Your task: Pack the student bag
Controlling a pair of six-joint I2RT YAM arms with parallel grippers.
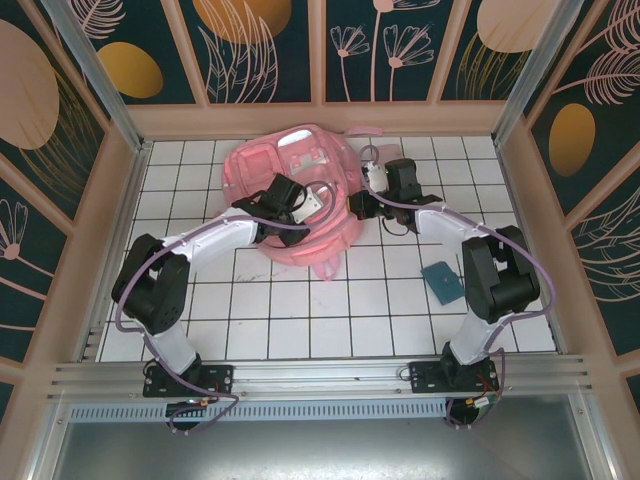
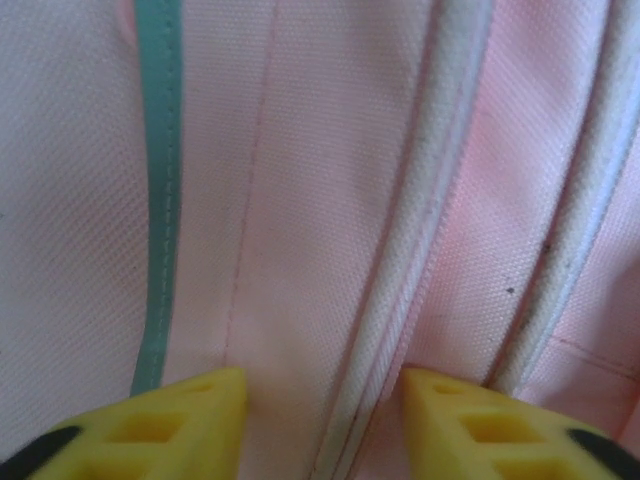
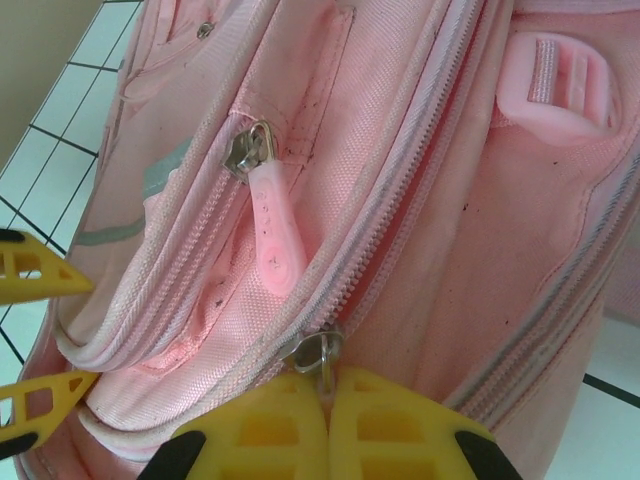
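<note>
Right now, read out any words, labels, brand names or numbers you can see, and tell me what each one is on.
No text can be read.
pink zipper pull: faint raised marks, too small and blurred to read.
student bag: no label, brand or number visible on the fabric.
teal flat item on the table: too small to tell.

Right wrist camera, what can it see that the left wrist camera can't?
Right wrist but not left wrist: the right gripper shut on a metal zipper pull, a pink rubber zipper tab, a pink buckle and the white tiled table.
Both: white piping at the gap of the open left gripper, the pink backpack up close, its teal stripe, and yellow gripper fingers at the bottom.
</note>
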